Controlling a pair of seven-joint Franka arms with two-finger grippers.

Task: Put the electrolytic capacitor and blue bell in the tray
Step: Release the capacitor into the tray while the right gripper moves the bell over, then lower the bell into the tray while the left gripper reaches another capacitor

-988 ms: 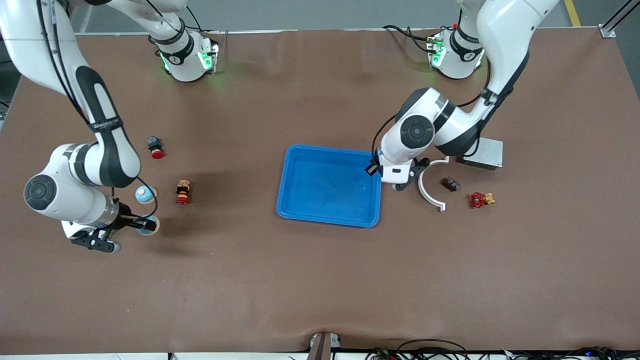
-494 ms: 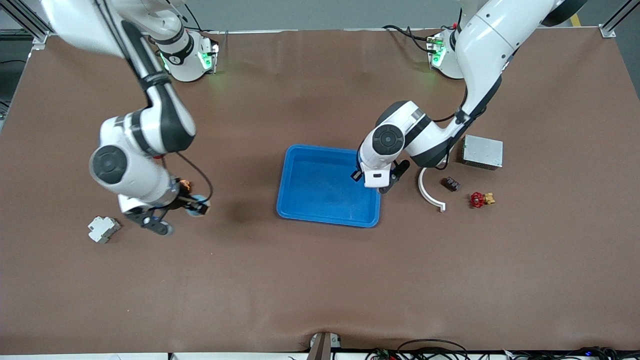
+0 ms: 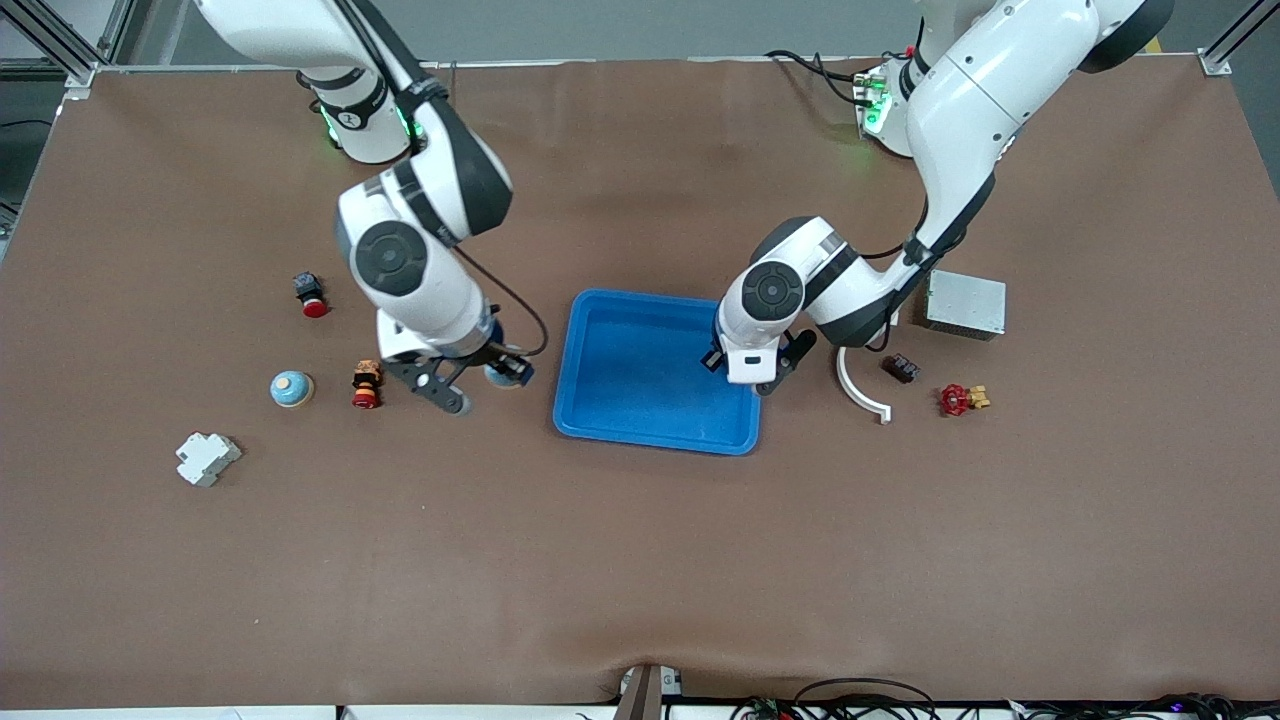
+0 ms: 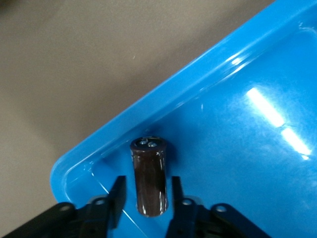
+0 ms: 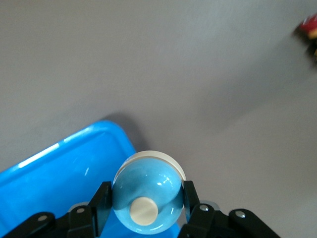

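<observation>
The blue tray [image 3: 610,400] lies at mid-table. My left gripper [image 3: 716,358] is low inside the tray, by its rim toward the left arm's end. In the left wrist view its fingers [image 4: 117,198] stand open on either side of the dark brown electrolytic capacitor [image 4: 149,173], with blue showing on both sides; the capacitor sits near a corner of the tray [image 4: 173,94]. My right gripper [image 3: 497,368] is shut on a blue bell [image 5: 148,191] with a white button, over the table just beside the rim of the tray [image 5: 64,158] at the right arm's end.
A second blue bell [image 3: 291,388], a red-and-yellow part [image 3: 366,384], a red push button [image 3: 311,295] and a white breaker [image 3: 207,458] lie toward the right arm's end. A white curved piece [image 3: 860,385], dark block [image 3: 905,368], red valve [image 3: 958,399] and metal box [image 3: 964,303] lie toward the left arm's end.
My right arm has carried the blue bell from the right arm's end of the table to beside the tray. My left gripper has come down by the tray's rim.
</observation>
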